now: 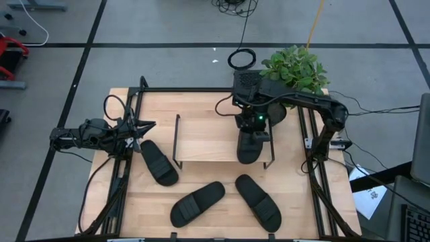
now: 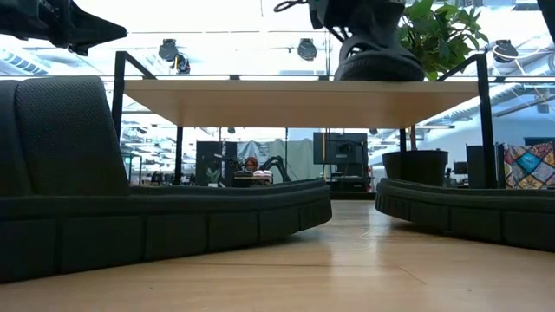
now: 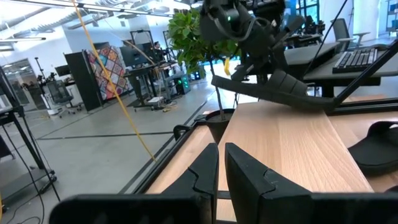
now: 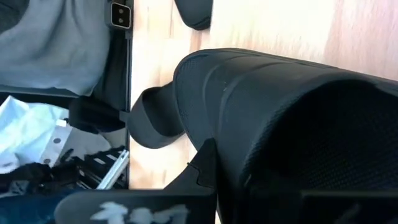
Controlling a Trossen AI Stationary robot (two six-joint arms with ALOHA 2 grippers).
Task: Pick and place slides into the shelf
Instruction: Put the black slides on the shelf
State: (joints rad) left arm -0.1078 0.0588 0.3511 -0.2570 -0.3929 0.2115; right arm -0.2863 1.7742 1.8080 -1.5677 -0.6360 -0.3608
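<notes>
My right gripper point(image 1: 254, 131) is over the right part of the shelf point(image 1: 208, 142) and is shut on one black slide point(image 1: 250, 149). That slide shows above the light wood top board point(image 2: 295, 95) in the low view and tilted in the left wrist view point(image 3: 280, 87). Three more slides lie sole-down on the table in front of the shelf: one on the left point(image 1: 159, 163), one in the middle point(image 1: 197, 204), one on the right point(image 1: 258, 199). My left gripper point(image 1: 142, 128) hovers at the shelf's left end, shut and holding nothing point(image 3: 221, 168). My right gripper holds the slide at its wide strap point(image 4: 249, 106), coming from above and slanting down. One finger point(image 4: 204, 167) shows beside the strap's edge; the strap hides the other. The slide is tilted, its far end raised and its near end point(image 3: 320, 102) down at the top board.
A potted plant point(image 1: 295, 67) stands at the table's far right corner, just behind the right arm. Black frame rails point(image 1: 121, 175) run along both table sides. The left half of the shelf's top board point(image 1: 201, 138) is bare. Beyond the table, a person shows far off point(image 2: 251, 165).
</notes>
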